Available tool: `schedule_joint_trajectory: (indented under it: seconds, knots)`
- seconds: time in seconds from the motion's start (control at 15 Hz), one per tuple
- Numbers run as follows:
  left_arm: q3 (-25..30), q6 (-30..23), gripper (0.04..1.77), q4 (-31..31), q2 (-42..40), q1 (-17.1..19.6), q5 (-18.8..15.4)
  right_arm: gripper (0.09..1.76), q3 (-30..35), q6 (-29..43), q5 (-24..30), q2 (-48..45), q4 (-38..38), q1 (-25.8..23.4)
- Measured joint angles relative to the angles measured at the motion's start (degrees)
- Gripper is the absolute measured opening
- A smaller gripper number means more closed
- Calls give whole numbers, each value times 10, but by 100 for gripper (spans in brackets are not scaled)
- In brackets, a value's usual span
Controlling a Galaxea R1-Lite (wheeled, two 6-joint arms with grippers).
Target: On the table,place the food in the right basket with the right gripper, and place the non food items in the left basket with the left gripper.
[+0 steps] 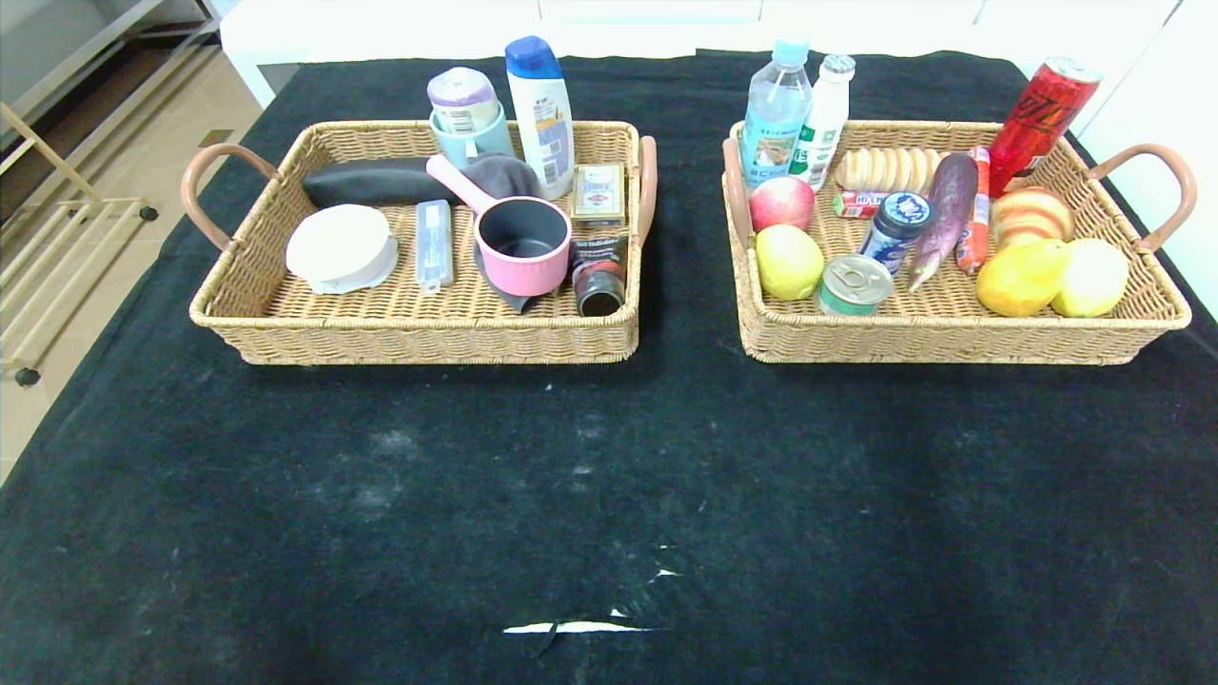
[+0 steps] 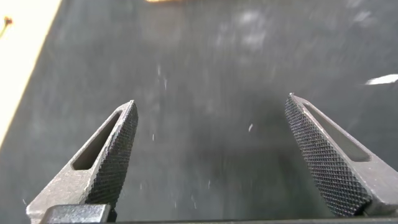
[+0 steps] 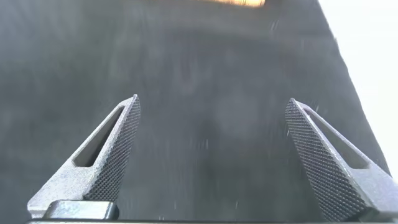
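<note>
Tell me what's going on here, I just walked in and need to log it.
Nothing is being handled right now. The left gripper and right gripper both hang open over bare table, holding nothing. The sorting looks done: the pink saucepan, grey case and folded cloth lie in the left basket, while the green tin and blue jar sit in the right basket.

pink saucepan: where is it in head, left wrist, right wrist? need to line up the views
Head: pink saucepan in the left basket, right of centre, handle pointing back-left, resting on the grey cloth.
Left wrist: not in it; only the open left gripper over the table.
Right wrist: not in it; only the open right gripper over the table.
Shared landmark: the black table, with its white scuffs.
</note>
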Motion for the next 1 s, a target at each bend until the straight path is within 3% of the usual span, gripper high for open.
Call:
schedule_joint_trajectory:
  seconds: [0.27,1.0]
  knots:
    - [18,-14,172,10,0,0,-15,170,6,27,16,0,43,0]
    - [22,-50,172,25,0,0,-15,170,6,62,14,0,41,1]
